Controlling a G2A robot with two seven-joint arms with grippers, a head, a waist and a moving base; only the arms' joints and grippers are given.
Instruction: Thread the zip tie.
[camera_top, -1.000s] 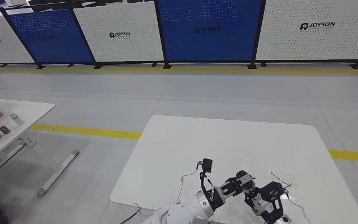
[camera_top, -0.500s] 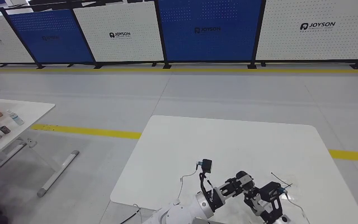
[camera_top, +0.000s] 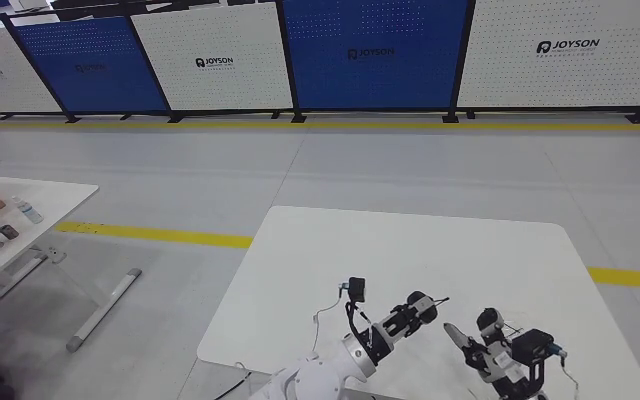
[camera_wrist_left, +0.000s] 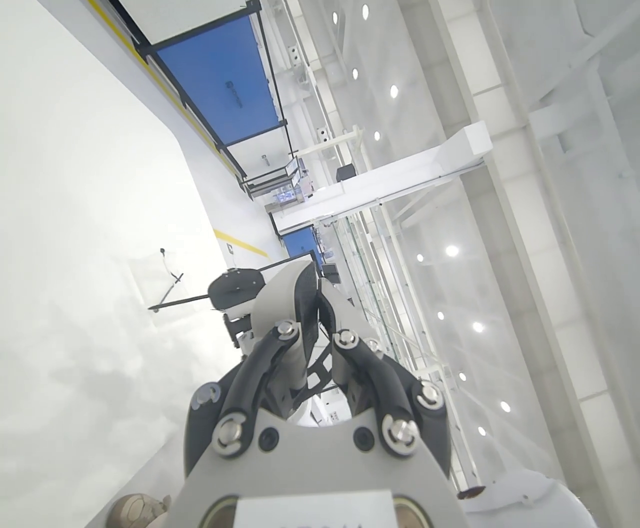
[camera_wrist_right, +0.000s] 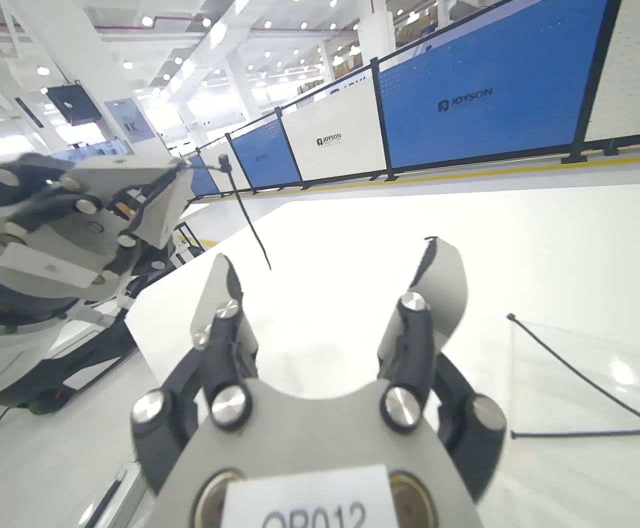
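Your left pincer (camera_wrist_right: 186, 169) has the zip tie (camera_wrist_right: 245, 214) lifted clear of the table (camera_wrist_right: 350, 220), and the task looks all but done: the pickup is done, and so is the threading. That pincer is closed tight, its two fingers pressed together on the tie close to its head end. The small head juts out just past the fingertips, and from it the strap bends away and hangs free in the air, tail pointing down toward the tabletop. You can see strap on both sides of the head; the tail has gone through it.

Move across and you come to your right pincer (camera_wrist_right: 330, 265), spread wide with nothing between its fingers (camera_wrist_right: 445, 280). The loose tail dangles just ahead of it, near one fingertip but apart from it, and not inside the gap. By the look of things, what remains is for you to move the right pincer away.

Farther right, two spare ties (camera_wrist_right: 560, 359) lie flat on a clear sheet (camera_wrist_right: 575, 400) on the table, close beside the right pincer and untouched by it.
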